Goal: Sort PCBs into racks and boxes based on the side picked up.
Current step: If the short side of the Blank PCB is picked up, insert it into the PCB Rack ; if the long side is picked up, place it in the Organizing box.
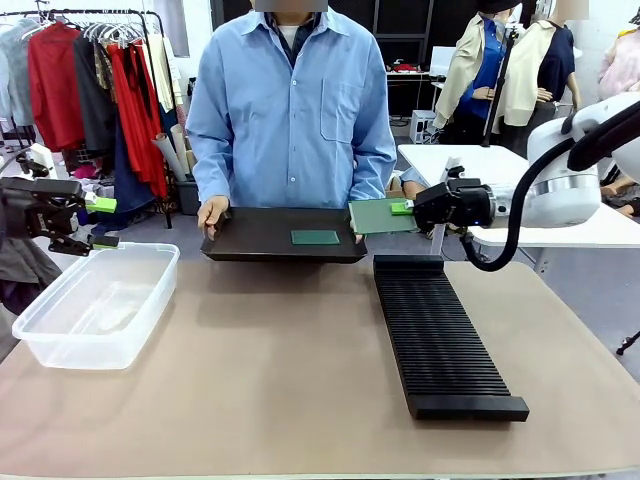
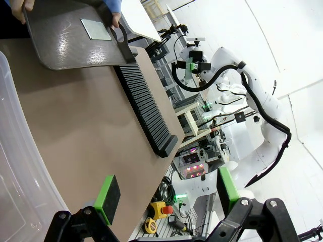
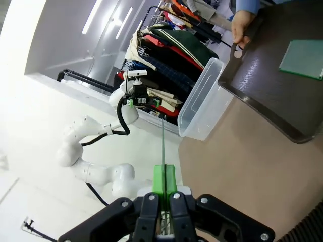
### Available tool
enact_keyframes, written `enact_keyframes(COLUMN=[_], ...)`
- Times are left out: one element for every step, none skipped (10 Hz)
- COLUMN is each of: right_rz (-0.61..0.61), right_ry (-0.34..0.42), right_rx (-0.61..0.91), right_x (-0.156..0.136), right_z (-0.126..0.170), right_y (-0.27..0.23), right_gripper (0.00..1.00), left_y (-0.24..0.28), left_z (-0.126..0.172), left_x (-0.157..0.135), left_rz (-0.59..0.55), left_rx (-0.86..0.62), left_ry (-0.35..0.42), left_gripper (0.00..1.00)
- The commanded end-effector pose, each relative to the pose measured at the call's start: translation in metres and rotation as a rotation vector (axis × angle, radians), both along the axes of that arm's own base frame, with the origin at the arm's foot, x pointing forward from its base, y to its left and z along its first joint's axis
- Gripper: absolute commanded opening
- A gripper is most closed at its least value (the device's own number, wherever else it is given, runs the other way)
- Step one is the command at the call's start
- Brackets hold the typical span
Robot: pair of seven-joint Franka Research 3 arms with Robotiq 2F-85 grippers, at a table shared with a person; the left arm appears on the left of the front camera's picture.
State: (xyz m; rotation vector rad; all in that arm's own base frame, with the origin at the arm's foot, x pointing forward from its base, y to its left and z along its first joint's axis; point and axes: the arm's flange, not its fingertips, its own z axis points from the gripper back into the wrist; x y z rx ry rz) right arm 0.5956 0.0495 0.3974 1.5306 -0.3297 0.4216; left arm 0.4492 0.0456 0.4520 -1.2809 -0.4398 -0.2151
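My right gripper (image 1: 404, 208) is shut on one edge of a green PCB (image 1: 378, 215), held in the air beyond the far end of the black slotted rack (image 1: 440, 335). In the right wrist view this PCB (image 3: 163, 143) shows edge-on as a thin line between the shut green pads (image 3: 164, 176). A second PCB (image 1: 315, 237) lies flat on the black tray (image 1: 250, 240) that the person holds by both ends. My left gripper (image 1: 100, 222) hangs open and empty above the far left corner of the clear box (image 1: 95, 300). Its pads (image 2: 108, 196) stand wide apart.
The person stands at the far side with a hand (image 1: 211, 212) on the tray's left end. The rack (image 2: 144, 106) runs from mid-table toward the front right. The box (image 3: 202, 101) is empty. A clothes rail (image 1: 100, 70) stands behind the left side, a white table (image 1: 560, 225) behind the right.
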Motion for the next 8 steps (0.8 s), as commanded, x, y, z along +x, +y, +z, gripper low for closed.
enact_keyframes(right_rz=[0.056, 0.041, 0.052, 0.052, 0.041, 0.044, 0.03, 0.031], right_ry=[-0.1, -0.151, -0.189, -0.193, -0.212, -0.273, -0.445, -0.452], right_rx=[0.036, 0.06, 0.077, 0.106, 0.139, 0.152, 0.08, 0.085], right_x=[-0.017, -0.021, -0.024, -0.027, -0.031, -0.033, -0.028, -0.028], right_z=[-0.006, -0.011, -0.016, -0.02, -0.024, -0.027, -0.038, -0.039], right_y=[-0.01, -0.017, -0.026, -0.035, -0.045, -0.058, -0.095, -0.096], right_gripper=[0.0, 0.0, 0.0, 0.0, 0.0, 0.0, 0.0, 0.0], left_y=[0.001, 0.001, 0.001, 0.001, 0.001, 0.001, 0.001, 0.001], left_z=[0.001, 0.001, 0.001, 0.001, 0.001, 0.001, 0.001, 0.001], left_x=[0.0, 0.0, 0.0, 0.0, 0.0, 0.0, 0.0, 0.0], left_rz=[0.002, 0.002, 0.002, 0.002, 0.002, 0.002, 0.002, 0.002], left_rx=[-0.001, -0.001, -0.001, -0.001, -0.001, -0.001, -0.001, -0.001], left_ry=[0.0, 0.0, 0.0, 0.0, 0.0, 0.0, 0.0, 0.0], left_gripper=[1.0, 1.0, 1.0, 1.0, 1.0, 1.0, 1.0, 1.0])
